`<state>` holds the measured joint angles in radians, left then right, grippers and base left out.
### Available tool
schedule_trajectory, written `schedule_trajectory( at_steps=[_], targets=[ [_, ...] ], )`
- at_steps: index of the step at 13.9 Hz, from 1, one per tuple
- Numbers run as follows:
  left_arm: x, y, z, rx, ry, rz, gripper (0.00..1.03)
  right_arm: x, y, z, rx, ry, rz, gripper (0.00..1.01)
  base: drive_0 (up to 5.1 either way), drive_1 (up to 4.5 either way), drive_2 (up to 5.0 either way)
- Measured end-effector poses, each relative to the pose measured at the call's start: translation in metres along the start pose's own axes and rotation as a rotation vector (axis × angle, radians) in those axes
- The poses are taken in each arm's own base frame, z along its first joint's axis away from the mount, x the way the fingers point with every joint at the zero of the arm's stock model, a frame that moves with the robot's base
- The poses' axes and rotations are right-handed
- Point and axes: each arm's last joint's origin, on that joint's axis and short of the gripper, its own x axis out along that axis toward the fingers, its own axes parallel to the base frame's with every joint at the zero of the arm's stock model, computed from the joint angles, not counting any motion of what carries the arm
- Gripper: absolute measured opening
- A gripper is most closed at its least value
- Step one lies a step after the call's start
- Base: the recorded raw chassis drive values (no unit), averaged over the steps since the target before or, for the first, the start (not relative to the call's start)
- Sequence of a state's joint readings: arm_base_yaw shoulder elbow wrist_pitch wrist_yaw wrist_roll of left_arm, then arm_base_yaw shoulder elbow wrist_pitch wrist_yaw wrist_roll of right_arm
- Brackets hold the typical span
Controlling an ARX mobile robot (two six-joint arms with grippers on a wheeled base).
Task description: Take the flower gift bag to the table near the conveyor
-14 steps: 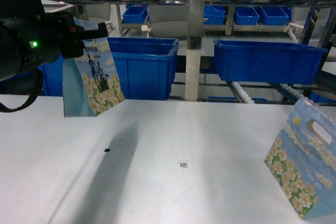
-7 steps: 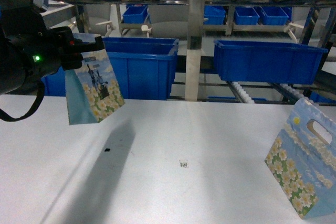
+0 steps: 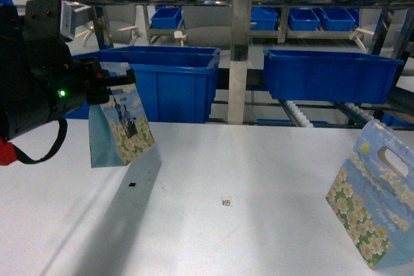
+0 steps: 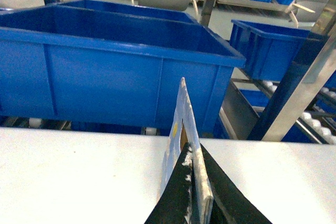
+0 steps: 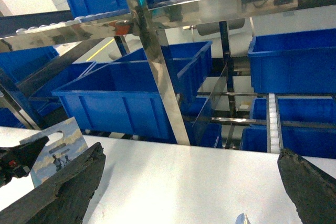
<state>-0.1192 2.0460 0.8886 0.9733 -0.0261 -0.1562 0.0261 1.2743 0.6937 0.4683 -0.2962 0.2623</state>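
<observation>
Flower gift bag (image 3: 121,127) in left claw (image 3: 115,82), above table (image 3: 213,237)

Black left arm (image 3: 32,82), green LED, black cable, red patch.

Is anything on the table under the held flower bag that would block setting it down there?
Nothing visible does. The left claw holds the flower gift bag above bare table; only a tiny black speck lies below. The second bag stands far right, well clear.
</observation>
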Motion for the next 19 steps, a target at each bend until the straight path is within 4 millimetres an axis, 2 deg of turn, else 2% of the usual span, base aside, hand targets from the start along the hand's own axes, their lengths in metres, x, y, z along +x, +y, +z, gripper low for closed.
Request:
schedule_trajectory(
  at_steps=[4, 7, 9, 12, 15, 17, 19],
  targets=[
    [-0.004, 0.009, -0.029, -0.003, 0.043, 0.02, 0.02, 0.0, 0.0, 0.0, 0.0, 0.0, 0.0, 0.98, 0.0, 0.0, 0.0],
    [0.006, 0.002, -0.034, 0.003, 0.037, 0.025, 0.02, 0.0, 0.0, 0.0, 0.0, 0.0, 0.0, 0.98, 0.0, 0.0, 0.0],
    [0.001, 0.001, -0.05, 0.007, 0.087, 0.035, 0.02, 0.0, 0.0, 0.0, 0.0, 0.0, 0.0, 0.98, 0.0, 0.0, 0.0],
    [0.0, 0.004, -0.056, 0.007, 0.111, 0.056, 0.35, 0.0, 0.0, 0.0, 0.0, 0.0, 0.0, 0.98, 0.0, 0.0, 0.0],
    [0.0, 0.005, -0.057, 0.008, 0.112, 0.063, 0.73, 0.0, 0.0, 0.0, 0.0, 0.0, 0.0, 0.98, 0.0, 0.0, 0.0],
    [-0.001, 0.0, -0.049, 0.022, 0.097, 0.089, 0.99, 0.0, 0.0, 0.0, 0.0, 0.0, 0.0, 0.98, 0.0, 0.0, 0.0],
    [-0.004, -0.01, -0.019, 0.018, 0.053, 0.073, 0.98, 0.0, 0.0, 0.0, 0.0, 0.0, 0.0, 0.98, 0.0, 0.0, 0.0]
  ],
)
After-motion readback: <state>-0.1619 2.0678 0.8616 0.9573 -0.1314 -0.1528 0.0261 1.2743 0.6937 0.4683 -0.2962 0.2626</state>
